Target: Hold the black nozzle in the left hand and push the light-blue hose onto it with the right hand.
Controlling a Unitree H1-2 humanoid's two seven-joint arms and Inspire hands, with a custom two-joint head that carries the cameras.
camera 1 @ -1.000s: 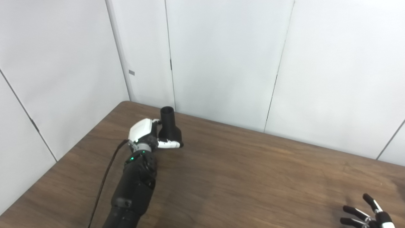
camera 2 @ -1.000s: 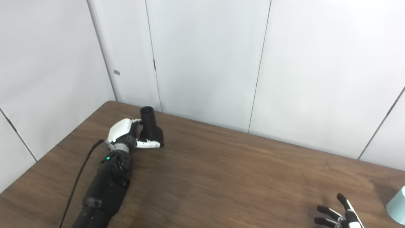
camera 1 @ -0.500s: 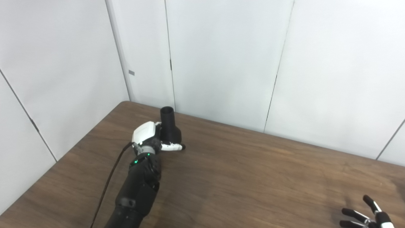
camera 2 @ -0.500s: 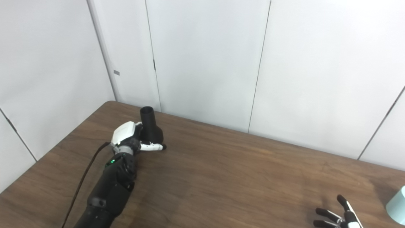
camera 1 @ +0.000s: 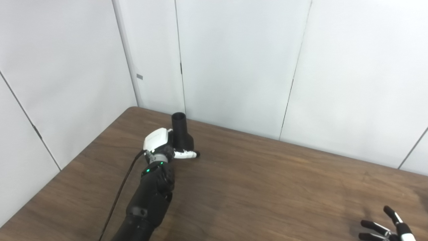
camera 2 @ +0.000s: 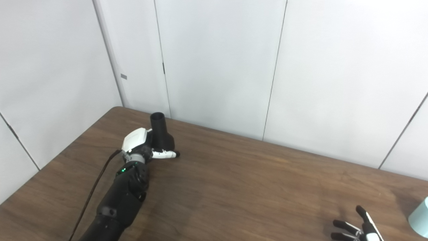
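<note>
Your left hand is far out over the back left part of the tabletop, at the end of a nearly straight arm that comes up from the bottom edge. Its fingers are wrapped round the wide lower body of the black nozzle, with one white finger lying across the front of the base. You cannot tell whether the base is touching the wood or held just clear of it. The nozzle stands upright, its narrow round mouth pointing up above the hand. A black cable trails along the left side of the forearm.

Your right hand is low at the bottom right corner, well apart from the nozzle, fingers spread and holding nothing. The light-blue hose shows only as a pale end at the right edge of the right eye view, just right of that hand and not touched by it.
</note>
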